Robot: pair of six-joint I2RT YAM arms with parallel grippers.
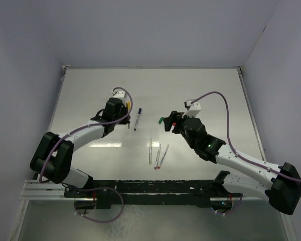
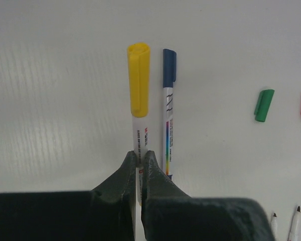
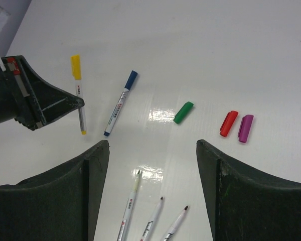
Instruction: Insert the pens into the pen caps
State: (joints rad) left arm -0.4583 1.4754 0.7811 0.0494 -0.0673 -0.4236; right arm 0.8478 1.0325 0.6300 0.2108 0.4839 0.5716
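My left gripper (image 2: 139, 156) is shut on the barrel of a pen with a yellow cap (image 2: 139, 85) fitted on it; it also shows in the top view (image 1: 125, 111). A pen with a blue cap (image 2: 168, 120) lies just right of it. Loose green (image 3: 183, 112), red (image 3: 229, 123) and purple (image 3: 246, 128) caps lie on the table ahead of my right gripper (image 3: 153, 145), which is open, empty and hovering above the table. Three uncapped pens (image 3: 129, 206) lie side by side below it, and show in the top view (image 1: 157, 153).
The white table (image 1: 210, 95) has raised edges at the back and sides. The left gripper's black fingers (image 3: 40, 103) show at the left of the right wrist view. The green cap (image 1: 161, 120) lies between the two grippers.
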